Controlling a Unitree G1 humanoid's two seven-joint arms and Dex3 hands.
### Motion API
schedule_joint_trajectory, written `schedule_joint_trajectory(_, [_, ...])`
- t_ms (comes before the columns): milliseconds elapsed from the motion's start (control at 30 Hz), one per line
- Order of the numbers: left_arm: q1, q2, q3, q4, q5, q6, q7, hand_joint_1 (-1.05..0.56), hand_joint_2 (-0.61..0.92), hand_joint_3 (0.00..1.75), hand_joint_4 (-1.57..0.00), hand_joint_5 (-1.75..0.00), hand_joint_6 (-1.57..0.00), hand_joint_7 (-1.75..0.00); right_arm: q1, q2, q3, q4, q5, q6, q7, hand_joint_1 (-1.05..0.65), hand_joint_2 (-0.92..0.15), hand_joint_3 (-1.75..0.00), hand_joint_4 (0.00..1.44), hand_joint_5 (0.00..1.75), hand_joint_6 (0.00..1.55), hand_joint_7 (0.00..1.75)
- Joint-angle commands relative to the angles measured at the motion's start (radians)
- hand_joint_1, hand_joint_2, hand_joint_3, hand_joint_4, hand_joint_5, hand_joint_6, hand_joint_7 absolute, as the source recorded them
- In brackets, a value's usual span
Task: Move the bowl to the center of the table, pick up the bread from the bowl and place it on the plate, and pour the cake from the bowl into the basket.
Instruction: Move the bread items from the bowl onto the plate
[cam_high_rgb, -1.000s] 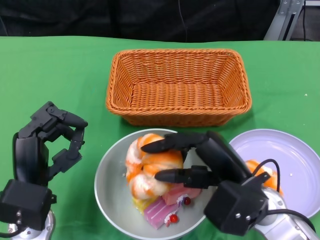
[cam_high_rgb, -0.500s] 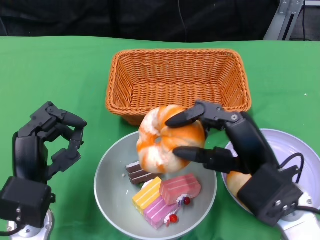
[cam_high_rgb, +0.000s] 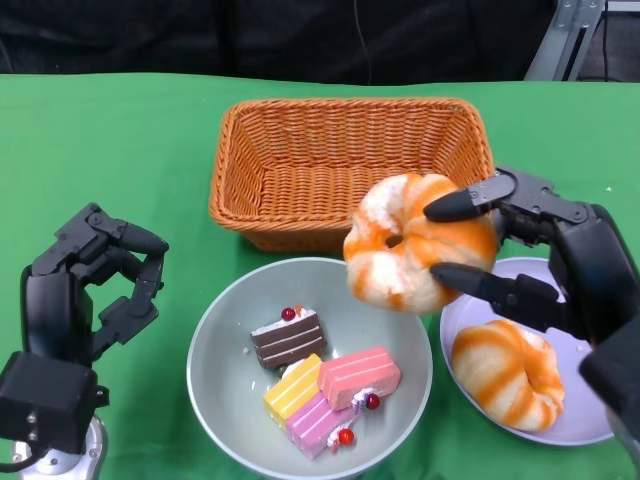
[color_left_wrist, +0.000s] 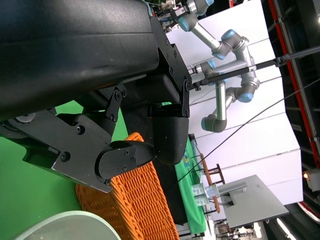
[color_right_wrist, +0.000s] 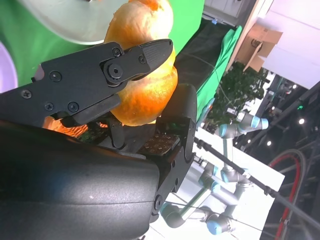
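Note:
My right hand (cam_high_rgb: 545, 265) holds an orange-and-white ring-shaped bread (cam_high_rgb: 415, 243) in the air, between the bowl and the plate, just in front of the basket's near wall. The right wrist view shows that bread (color_right_wrist: 145, 75) pinched between black fingers (color_right_wrist: 100, 75). The grey bowl (cam_high_rgb: 215, 340) sits at the table's near centre with several cake slices (cam_high_rgb: 325, 380) inside. A second bread (cam_high_rgb: 510, 372) lies on the light purple plate (cam_high_rgb: 590, 425) at the right. My left hand (cam_high_rgb: 85, 290) stands left of the bowl, empty, fingers curled and nearly closed.
An orange wicker basket (cam_high_rgb: 355, 165) stands empty behind the bowl; the left wrist view catches its rim (color_left_wrist: 135, 205). Green cloth covers the table (cam_high_rgb: 100, 150), with bare cloth at the far left and far right.
My right hand has lifted the bread out of the bowl and carried it up and to the right, toward the plate. The cake slices beneath it are now uncovered. The left hand has stayed put.

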Motion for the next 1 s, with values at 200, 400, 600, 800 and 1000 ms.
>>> schedule_joint_trajectory(200, [-0.003, 0.046, 0.018, 0.028, -0.034, -0.019, -0.028, -0.1, 0.72, 0.72, -0.73, -1.6, -0.75, -1.28, 0.047, -0.043, -0.091, 0.094, -0.006, -0.052, -0.035, -0.17, -0.92, -0.2, 0.72, 1.54, 0.7, 1.17])
schedule_joint_trajectory(400, [-0.019, 0.066, 0.027, 0.074, -0.018, -0.061, -0.023, -0.11, 0.69, 0.81, -0.75, -1.61, -0.75, -1.31, 0.05, -0.059, -0.122, 0.205, -0.028, -0.074, -0.067, -0.17, -0.92, -0.21, 0.7, 1.53, 0.7, 1.1])
schedule_joint_trajectory(600, [-0.021, 0.072, 0.036, 0.092, -0.039, -0.066, -0.044, -0.1, 0.71, 0.75, -0.75, -1.58, -0.76, -1.26, 0.031, -0.058, -0.134, 0.332, -0.029, -0.107, -0.091, -0.15, -0.92, -0.2, 0.68, 1.52, 0.71, 1.05])
schedule_joint_trajectory(800, [-0.022, 0.079, 0.041, 0.104, -0.032, -0.081, -0.049, -0.08, 0.74, 0.75, -0.74, -1.58, -0.76, -1.27, 0.02, -0.056, -0.125, 0.423, -0.065, -0.098, -0.132, -0.17, -0.92, -0.18, 0.66, 1.54, 0.72, 1.02])
schedule_joint_trajectory(1000, [-0.02, 0.075, 0.044, 0.104, -0.074, -0.079, -0.093, -0.09, 0.72, 0.75, -0.73, -1.6, -0.75, -1.27, -0.008, -0.077, -0.108, 0.53, -0.103, -0.152, -0.162, -0.12, -0.92, -0.16, 0.63, 1.61, 0.73, 0.96])
